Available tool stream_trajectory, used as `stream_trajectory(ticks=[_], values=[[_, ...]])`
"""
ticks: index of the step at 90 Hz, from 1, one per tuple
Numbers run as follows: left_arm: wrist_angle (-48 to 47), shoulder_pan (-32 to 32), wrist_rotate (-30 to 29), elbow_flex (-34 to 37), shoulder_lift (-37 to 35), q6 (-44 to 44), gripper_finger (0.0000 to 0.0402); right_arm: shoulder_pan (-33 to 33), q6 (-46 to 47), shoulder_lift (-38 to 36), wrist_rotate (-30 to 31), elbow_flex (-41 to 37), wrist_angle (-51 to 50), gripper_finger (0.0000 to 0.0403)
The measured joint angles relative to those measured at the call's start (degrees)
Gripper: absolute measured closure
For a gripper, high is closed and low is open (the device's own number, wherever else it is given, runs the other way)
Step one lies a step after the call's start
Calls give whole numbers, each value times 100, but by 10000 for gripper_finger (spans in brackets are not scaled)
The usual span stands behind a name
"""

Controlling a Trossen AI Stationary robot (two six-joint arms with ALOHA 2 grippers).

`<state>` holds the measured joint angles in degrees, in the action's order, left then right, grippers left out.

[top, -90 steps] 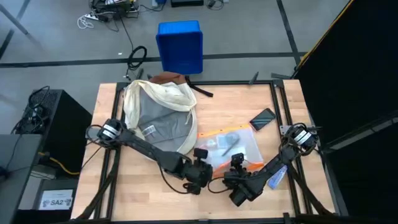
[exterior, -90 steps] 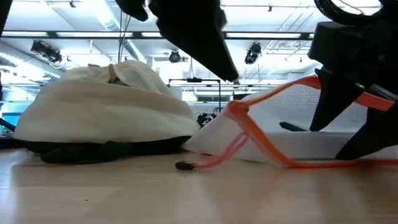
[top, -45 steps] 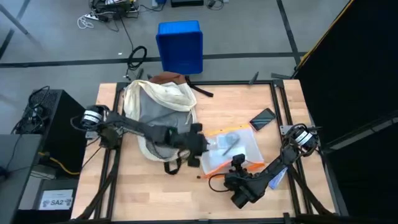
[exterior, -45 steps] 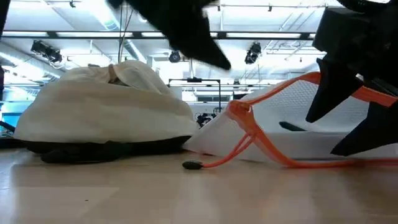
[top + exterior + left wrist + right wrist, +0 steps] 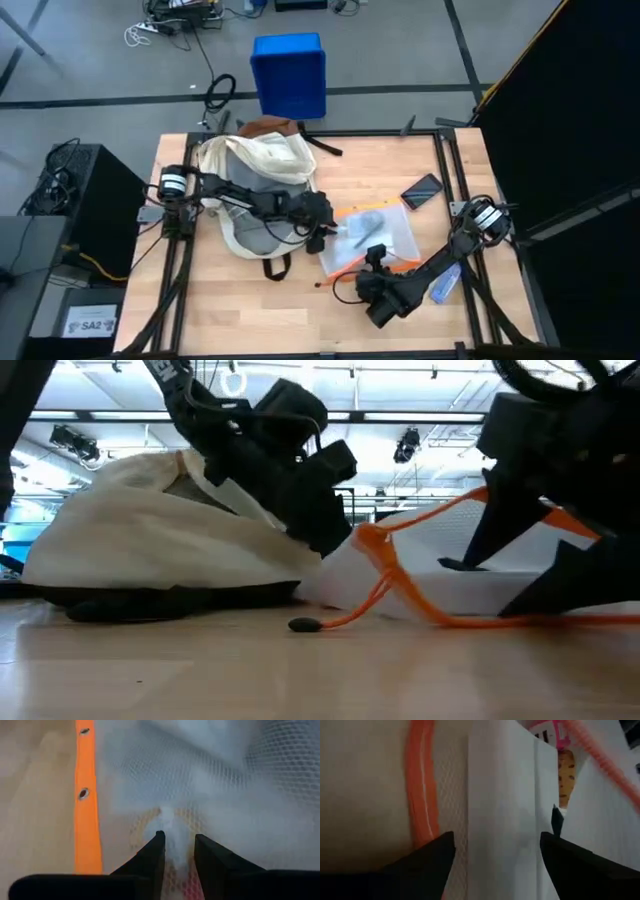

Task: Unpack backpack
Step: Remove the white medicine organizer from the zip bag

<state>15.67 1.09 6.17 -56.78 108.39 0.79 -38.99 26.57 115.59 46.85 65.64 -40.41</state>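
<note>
The cream-white backpack (image 5: 255, 175) lies on its brown base side at the table's far left, its opening slack. To its right lies the clear orange-edged zip pouch (image 5: 375, 235), with things inside. My left arm reaches across the backpack. My left gripper (image 5: 325, 232) is down on the pouch's left end, partly open over its mesh. My right gripper (image 5: 375, 262) stands open at the pouch's near edge, where the orange lip (image 5: 480, 500) is raised off the table. My left gripper holds nothing between its two fingertips, some way from the orange edge band (image 5: 86, 820). It comes slanting down from the table's left. My right gripper has its fingers spread wide on the pouch's near edge, with a white panel (image 5: 500, 810) between them. The raised orange lip (image 5: 555, 520) crosses the fingers; which finger is inside cannot be told.
A dark phone (image 5: 422, 190) lies at the table's far right and a blue packet (image 5: 445, 285) under my right arm. The pouch's orange cord with a dark tab (image 5: 303, 625) trails on the table. A blue bin (image 5: 290, 75) stands on the floor beyond.
My left gripper has left the table's near edge, gone toward the far edge, and come down on the pouch's left end beside the backpack. My right gripper has stayed at the pouch's raised near edge, shifting slightly left.
</note>
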Motion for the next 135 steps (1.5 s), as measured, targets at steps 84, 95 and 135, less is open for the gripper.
stream_trajectory(ticks=[84, 95, 135], values=[[37, -226, 575, 0, 73, 119, 324, 702, -1047, 85, 989, 335, -60, 183], [37, -230, 611, 2, 73, 119, 324, 740, -1274, 83, 1095, 335, -60, 212], [30, -235, 636, 5, 77, 121, 324, 666, -1558, 54, 801, 339, -32, 272]])
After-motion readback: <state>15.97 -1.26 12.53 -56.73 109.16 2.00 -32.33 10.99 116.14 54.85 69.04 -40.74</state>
